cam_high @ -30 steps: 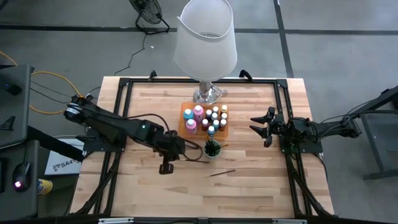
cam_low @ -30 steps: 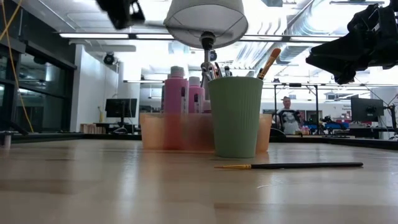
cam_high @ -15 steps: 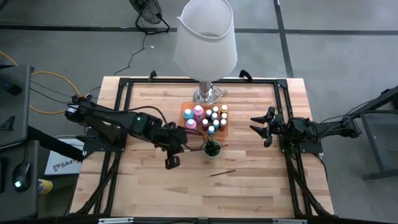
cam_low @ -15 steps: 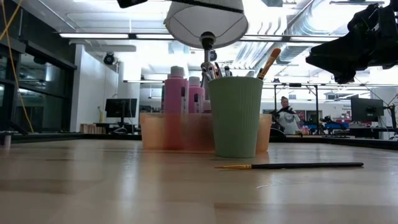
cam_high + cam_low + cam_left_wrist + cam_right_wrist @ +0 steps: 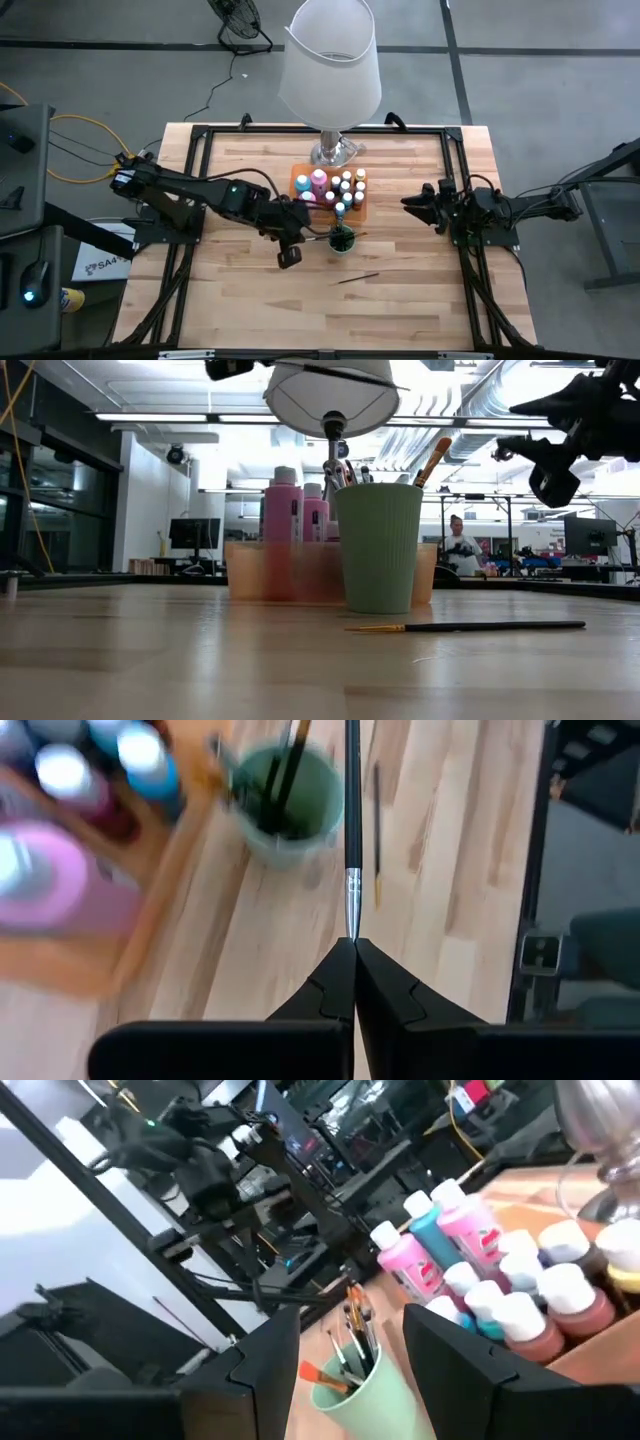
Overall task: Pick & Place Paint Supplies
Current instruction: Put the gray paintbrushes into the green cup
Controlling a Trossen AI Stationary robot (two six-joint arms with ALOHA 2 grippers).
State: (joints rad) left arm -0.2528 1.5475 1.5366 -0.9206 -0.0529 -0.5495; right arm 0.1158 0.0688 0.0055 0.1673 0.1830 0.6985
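Note:
My left gripper (image 5: 304,229) hovers just left of the green cup (image 5: 341,240), shut on a thin dark-handled brush (image 5: 352,810); the brush's handle reaches out over the cup (image 5: 285,805), which holds other brushes. Behind the cup, an orange tray (image 5: 300,178) carries small paint bottles (image 5: 348,186) with white caps and taller pink and teal bottles (image 5: 445,1230). A second brush (image 5: 357,277) lies flat on the table near the cup. My right gripper (image 5: 418,203) waits open above the table, right of the tray, touching nothing. My left gripper pinches the brush between its two shut fingertips (image 5: 340,965) at the metal ferrule end (image 5: 352,905). The handle runs straight on from the fingers toward the cup. The brush is lifted clear of the table and roughly level.
A big white-shaded lamp (image 5: 330,60) stands on its metal base (image 5: 334,152) just beyond the tray. Black frame rails (image 5: 462,180) run along the table's sides. Bare wood lies on the near half of the table (image 5: 300,310). A person (image 5: 462,545) stands far off in the room.
My left gripper has carried the brush toward the table's right, closing on the green cup, and stayed shut on it. My right gripper has turned about its wrist while staying in place.

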